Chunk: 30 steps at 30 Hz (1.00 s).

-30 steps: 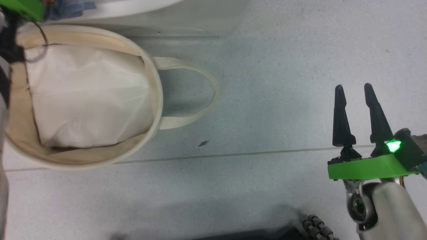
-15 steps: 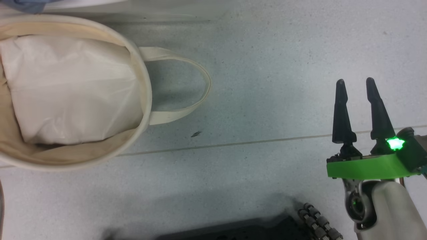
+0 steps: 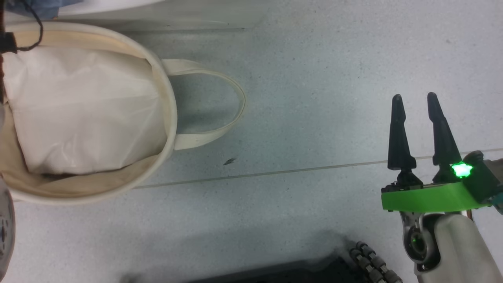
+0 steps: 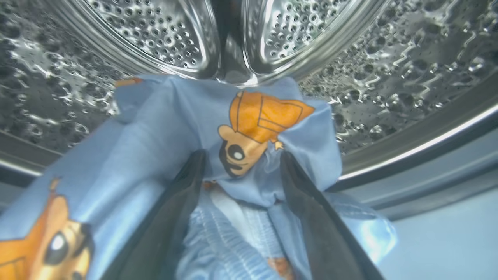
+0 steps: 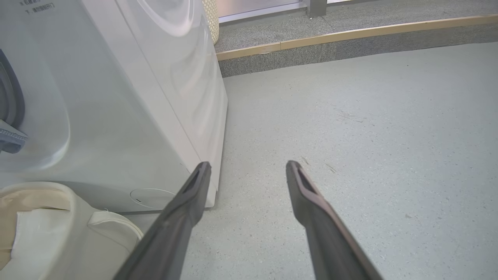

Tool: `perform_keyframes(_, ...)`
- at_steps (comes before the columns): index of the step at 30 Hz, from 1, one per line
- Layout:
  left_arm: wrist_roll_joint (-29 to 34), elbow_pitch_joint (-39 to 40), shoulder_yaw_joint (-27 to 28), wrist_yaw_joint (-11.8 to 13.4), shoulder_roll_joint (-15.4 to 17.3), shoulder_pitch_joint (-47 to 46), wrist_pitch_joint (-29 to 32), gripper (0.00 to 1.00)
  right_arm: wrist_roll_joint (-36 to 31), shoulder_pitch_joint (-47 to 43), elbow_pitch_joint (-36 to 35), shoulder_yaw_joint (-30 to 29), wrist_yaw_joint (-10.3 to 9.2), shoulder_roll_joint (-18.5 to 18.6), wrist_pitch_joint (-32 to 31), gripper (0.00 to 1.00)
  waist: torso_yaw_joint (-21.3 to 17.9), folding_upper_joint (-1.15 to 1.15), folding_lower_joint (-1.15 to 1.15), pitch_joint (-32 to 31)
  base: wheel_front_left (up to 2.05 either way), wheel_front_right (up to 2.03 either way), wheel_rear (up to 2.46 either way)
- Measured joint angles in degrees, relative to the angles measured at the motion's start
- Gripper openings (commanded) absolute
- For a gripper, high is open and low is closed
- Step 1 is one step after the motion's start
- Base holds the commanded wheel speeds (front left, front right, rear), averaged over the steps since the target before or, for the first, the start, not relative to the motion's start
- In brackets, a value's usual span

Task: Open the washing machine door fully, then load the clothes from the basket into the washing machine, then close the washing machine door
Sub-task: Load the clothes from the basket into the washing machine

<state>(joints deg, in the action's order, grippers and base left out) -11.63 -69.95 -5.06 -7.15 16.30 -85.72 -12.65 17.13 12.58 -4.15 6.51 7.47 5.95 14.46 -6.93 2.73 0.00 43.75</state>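
1 garment, the clothes (image 4: 264, 116), lies inside the washer drum (image 4: 155, 31) between the spread fingers (image 4: 175, 206) of the released left end effector (image 4: 242, 155); right end effector (image 3: 414, 96) likewise released; door closing judged outstanding.

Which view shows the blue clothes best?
The left wrist view: the clothes lie close, prints sharp. The head view catches a blue scrap at its top edge; the right wrist view, a doubtful bluish bit.

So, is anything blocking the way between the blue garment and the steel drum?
Nothing visible. The garment lies at the mouth of the drum, between the fingers of the open left gripper, with bare drum beyond.
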Motion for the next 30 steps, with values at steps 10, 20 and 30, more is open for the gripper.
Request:
perform_keyframes(10, -1.7, -4.3, -1.0, 0.0, -0.5, -0.3, 0.4, 1.00, 0.2, 0.1, 2.2, 0.4, 0.00, 0.0, 0.0, 1.00, 0.4, 0.00, 0.00, -3.0, 0.00, 0.00, 0.00)
perform_keyframes(20, -7.6, -3.0, 0.2, 0.0, -3.5, 8.7, -1.7, 1.00, 2.3, 1.5, 5.7, 2.3, 0.00, 0.5, 0.0, 1.00, 2.6, 0.00, 0.00, -9.2, 0.00, 0.00, 0.00)
perform_keyframes(30, -13.3, 12.1, -4.5, 0.0, -4.9, 23.0, -2.0, 1.00, 4.8, 1.7, 9.4, 3.8, 0.00, 2.3, 0.0, 1.00, 5.3, 0.00, -0.01, -16.8, 0.00, 0.00, 0.00)
